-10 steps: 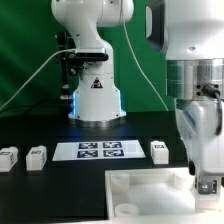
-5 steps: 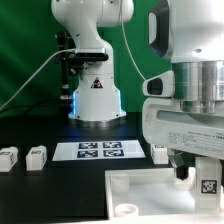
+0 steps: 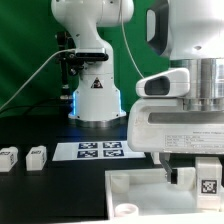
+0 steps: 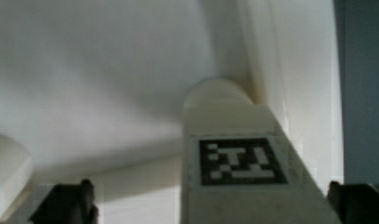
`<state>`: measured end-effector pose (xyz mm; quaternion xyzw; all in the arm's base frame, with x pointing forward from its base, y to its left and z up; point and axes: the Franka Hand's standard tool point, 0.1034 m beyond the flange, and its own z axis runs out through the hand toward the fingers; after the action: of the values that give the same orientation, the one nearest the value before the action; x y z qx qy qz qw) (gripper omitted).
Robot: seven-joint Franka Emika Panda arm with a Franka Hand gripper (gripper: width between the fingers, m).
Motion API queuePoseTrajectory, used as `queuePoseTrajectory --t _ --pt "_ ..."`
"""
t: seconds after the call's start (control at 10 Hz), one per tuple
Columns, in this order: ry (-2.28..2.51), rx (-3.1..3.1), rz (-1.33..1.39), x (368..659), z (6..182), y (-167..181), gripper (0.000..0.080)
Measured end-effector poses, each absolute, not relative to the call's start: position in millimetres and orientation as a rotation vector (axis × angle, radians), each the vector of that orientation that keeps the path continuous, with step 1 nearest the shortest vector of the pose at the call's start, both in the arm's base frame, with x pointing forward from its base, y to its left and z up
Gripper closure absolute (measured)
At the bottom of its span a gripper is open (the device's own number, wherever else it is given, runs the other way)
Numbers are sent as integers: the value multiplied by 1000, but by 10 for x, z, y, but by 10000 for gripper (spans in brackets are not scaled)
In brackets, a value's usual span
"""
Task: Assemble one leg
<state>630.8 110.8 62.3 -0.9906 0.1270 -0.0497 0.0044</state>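
A leg (image 3: 207, 180), a small white block with a black-and-white tag, stands upright at the corner of the wide white panel (image 3: 130, 185) on the exterior view's right. My gripper (image 3: 198, 168) hangs straight over it. In the wrist view the leg (image 4: 239, 160) runs away from the camera down to the panel's surface (image 4: 97, 90). My gripper (image 4: 212, 205) straddles the leg. Its two dark fingers (image 4: 70, 202) stand apart from the leg's sides, with pale panel showing in the gap. The jaws are open.
Two more legs (image 3: 8, 157) (image 3: 36, 156) lie at the exterior view's left on the black table. The marker board (image 3: 100, 150) lies behind the panel. The robot base (image 3: 95, 95) stands at the back. A round hole (image 3: 128, 208) marks the panel's near corner.
The wrist has turned around the leg and now fills more of the exterior view's right. The leg has stayed at the panel's corner. A leg beside the marker board is now hidden by the arm.
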Motion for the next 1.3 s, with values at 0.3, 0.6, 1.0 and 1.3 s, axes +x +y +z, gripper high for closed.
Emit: queuePoseTrajectory --t 0.3,0.6,1.0,1.3 --pt "481 -3088 -153 6305 617 1111 373" --pt "977 -2945 -141 6298 608 1128 528" --pt "1626 -2623 -121 6294 576 1179 528" --pt "2249 -2085 -89 6275 566 1177 527"
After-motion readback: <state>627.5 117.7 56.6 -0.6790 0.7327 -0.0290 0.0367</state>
